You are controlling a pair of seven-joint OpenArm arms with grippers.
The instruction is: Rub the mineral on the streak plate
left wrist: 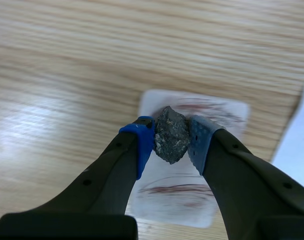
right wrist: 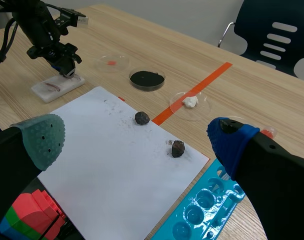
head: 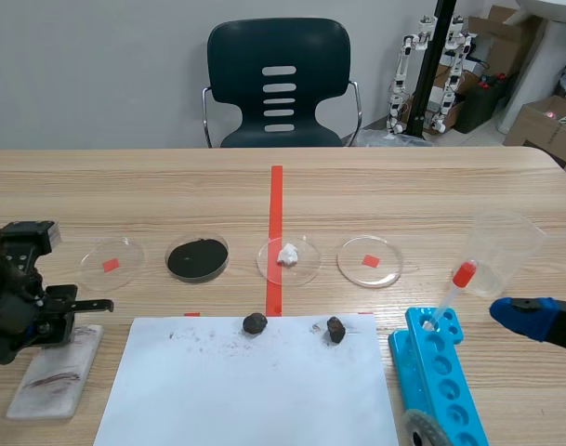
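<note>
Held mineral (left wrist: 170, 135): one, pinched in left gripper (left wrist: 171, 141) over streak plate (left wrist: 177, 201).
Loose minerals (head: 255, 322) (head: 335, 329): two, on paper (head: 245, 390).
Right gripper (right wrist: 137, 141): spread, empty.

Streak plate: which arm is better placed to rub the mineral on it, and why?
Left: the left gripper holds the mineral over the streak plate; the right gripper is open and far away.

Left jaws clamped, right jaws spread wide

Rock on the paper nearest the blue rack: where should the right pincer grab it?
Pinch the rock across its middle, right pincer dropping from above: it's a small rounded lump lying loose on flat paper, sides clear, other rock well apart.
</note>
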